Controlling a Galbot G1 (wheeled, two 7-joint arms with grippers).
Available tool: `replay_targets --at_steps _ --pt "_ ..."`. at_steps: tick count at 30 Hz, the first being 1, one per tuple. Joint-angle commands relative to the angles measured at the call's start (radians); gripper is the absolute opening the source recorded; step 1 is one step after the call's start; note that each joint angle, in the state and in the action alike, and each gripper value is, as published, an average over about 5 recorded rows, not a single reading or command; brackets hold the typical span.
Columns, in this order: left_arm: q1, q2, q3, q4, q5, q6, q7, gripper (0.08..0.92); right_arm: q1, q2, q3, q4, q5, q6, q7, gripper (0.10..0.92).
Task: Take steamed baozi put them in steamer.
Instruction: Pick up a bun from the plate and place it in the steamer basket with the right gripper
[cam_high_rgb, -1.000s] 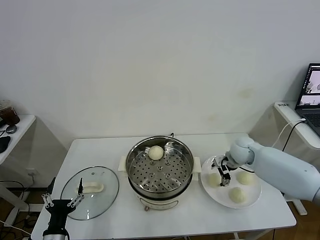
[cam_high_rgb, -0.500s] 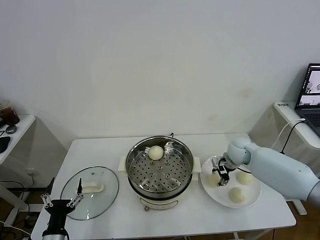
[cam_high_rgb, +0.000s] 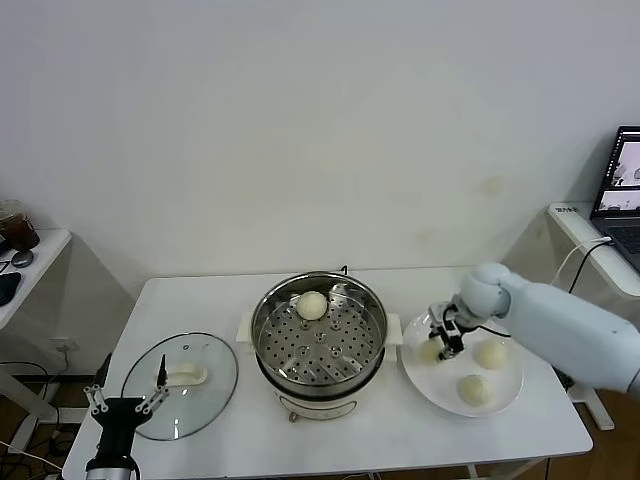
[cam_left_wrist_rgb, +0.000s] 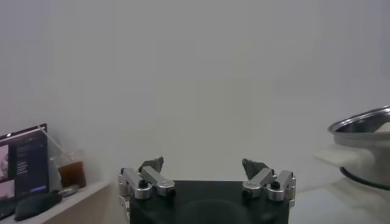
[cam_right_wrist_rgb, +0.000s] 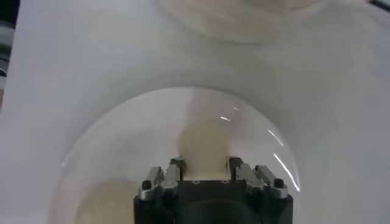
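Right gripper (cam_high_rgb: 445, 341) closed on one steamed baozi (cam_high_rgb: 432, 350) at the steamer-side edge of the white plate (cam_high_rgb: 505, 393); in the right wrist view the bun (cam_right_wrist_rgb: 205, 143) sits between the fingers (cam_right_wrist_rgb: 172, 172), which pinch it at its sides. Two further baozi (cam_high_rgb: 491, 354) (cam_high_rgb: 473, 390) lie free on the same plate, apart from each other, and a fourth (cam_high_rgb: 312, 305) already rests on the perforated tray at the far side of the steamer (cam_high_rgb: 319, 340).

Handling, as a judgement: the buns look light, soft and smooth-skinned, so they probably dent or tear under a hard squeeze and may slip from a loose one. A gentle hold across the widest part, low on the flanks, seems safest; whether the held bun is clear of the plate cannot be told.

Left gripper (cam_high_rgb: 124, 403), fingers spread wide and empty, waits raised at the near left corner, just beside the glass lid (cam_high_rgb: 180, 385), which lies flat on the table with its white handle up.

Surface: a white table (cam_high_rgb: 400, 440), smooth and level, carrying lid, steamer and plate in a row from left to right. Surroundings: a plain white wall behind, a side table with a dark cup (cam_high_rgb: 16, 228) at far left, and an open laptop (cam_high_rgb: 622, 190) on a desk at far right.
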Motion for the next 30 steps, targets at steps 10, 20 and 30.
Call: replay_targets --at_steps 10,20,30 --pt "-0.033 0.032 0.037 0.003 -0.02 0.005 0.011 0.823 0.816 0.06 -0.47 0.243 0.579 -0.132 0.016 0.475" --pt "-0.045 0.035 0.03 0.0 -0.014 0.008 0.014 0.823 0.694 0.367 -0.474 0.228 0.746 -0.349 0.181 0.475" --pt "-0.049 0.022 0.003 0.006 -0.002 0.003 0.016 0.823 0.52 0.603 -0.422 0.057 0.795 -0.48 0.307 0.475"
